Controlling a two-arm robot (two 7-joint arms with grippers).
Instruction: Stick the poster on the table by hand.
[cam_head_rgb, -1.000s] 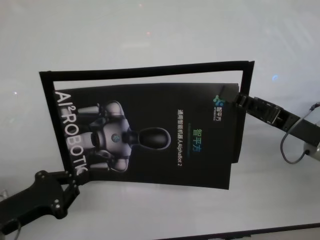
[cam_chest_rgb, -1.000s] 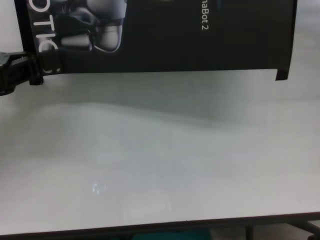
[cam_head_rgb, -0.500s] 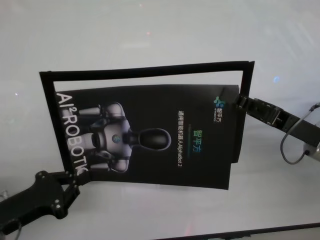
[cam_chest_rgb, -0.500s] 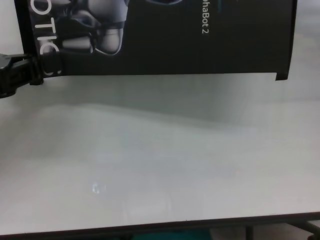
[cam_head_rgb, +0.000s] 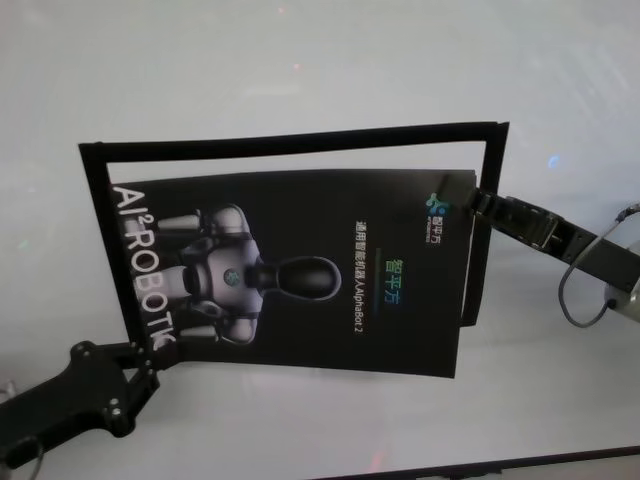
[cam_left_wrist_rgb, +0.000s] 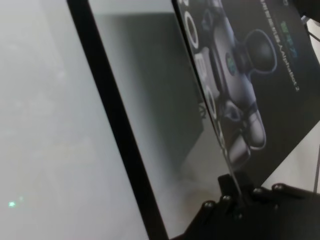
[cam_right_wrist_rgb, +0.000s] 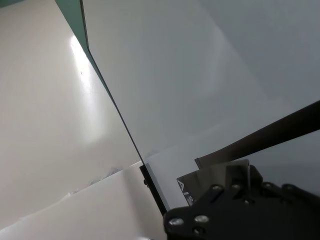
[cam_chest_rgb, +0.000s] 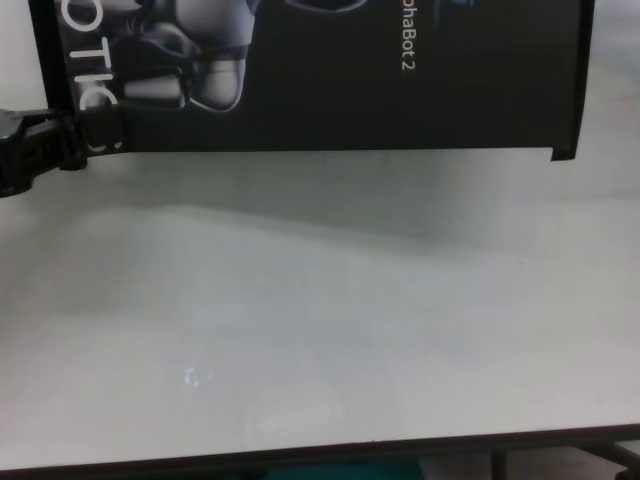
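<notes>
While the poster (cam_head_rgb: 300, 270) hangs over the white desk (cam_head_rgb: 300, 60), the left tool (cam_head_rgb: 150, 362) is clenched on its near-left corner by the big letters, and the right tool (cam_head_rgb: 474, 200) is clenched on its far-right edge. Black tape strips (cam_head_rgb: 290, 142) frame the poster's far and side edges.

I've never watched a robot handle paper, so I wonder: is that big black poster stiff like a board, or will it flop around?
Probably thin and bendy: the poster hangs between the left gripper and right gripper, pinched at two corners. The left wrist view shows it edge-on, very thin. Its shiny surface may be slippery.
</notes>
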